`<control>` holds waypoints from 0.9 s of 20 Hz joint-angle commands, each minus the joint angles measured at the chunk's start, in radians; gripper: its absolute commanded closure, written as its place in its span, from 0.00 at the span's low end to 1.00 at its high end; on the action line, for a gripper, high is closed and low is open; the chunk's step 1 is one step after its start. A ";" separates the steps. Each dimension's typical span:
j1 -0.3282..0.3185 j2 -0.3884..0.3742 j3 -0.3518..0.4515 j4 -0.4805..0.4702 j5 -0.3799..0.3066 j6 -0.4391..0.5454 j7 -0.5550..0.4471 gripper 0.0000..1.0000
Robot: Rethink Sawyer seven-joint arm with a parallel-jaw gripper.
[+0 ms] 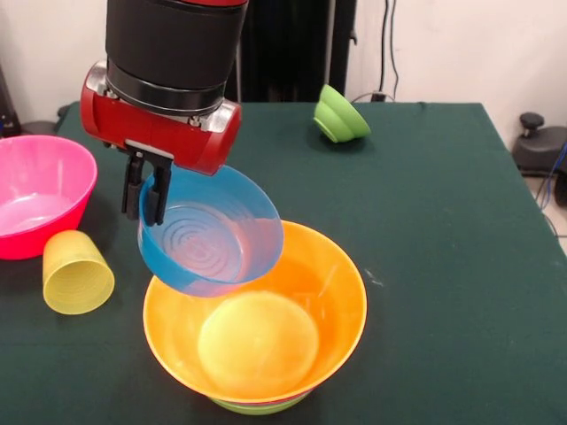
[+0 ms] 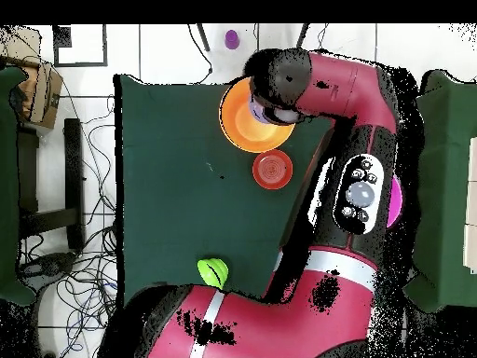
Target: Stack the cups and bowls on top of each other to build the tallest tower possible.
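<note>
My gripper (image 1: 144, 209) is shut on the rim of a small blue bowl (image 1: 217, 235). It holds the bowl tilted just above the far left rim of the big orange bowl (image 1: 332, 292). The orange bowl sits on a lime-green bowl (image 1: 257, 408) at the table's near edge; together they make the tower. The yellow ribbed cup (image 1: 76, 271) lies on its side left of the tower. In the overhead view the arm's wrist covers the gripper, and the orange bowl (image 2: 238, 119) shows beside it.
A big pink bowl (image 1: 40, 197) stands upright at the left edge. A second lime-green bowl (image 1: 339, 114) lies tipped at the far side and shows in the overhead view (image 2: 213, 271). A red-orange bowl (image 2: 272, 169) stands by the arm in the overhead view.
</note>
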 commanded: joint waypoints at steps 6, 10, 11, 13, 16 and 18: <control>0.006 -0.008 0.036 0.101 -0.015 -0.065 0.115 1.00; 0.016 -0.006 0.022 0.105 -0.026 -0.075 0.110 1.00; 0.017 -0.005 0.019 0.104 -0.027 -0.074 0.111 1.00; 0.019 -0.009 0.017 0.112 -0.026 -0.078 0.108 1.00; 0.023 0.002 0.007 0.086 -0.022 -0.052 0.120 1.00; 0.036 0.012 -0.004 0.065 -0.009 -0.034 0.166 1.00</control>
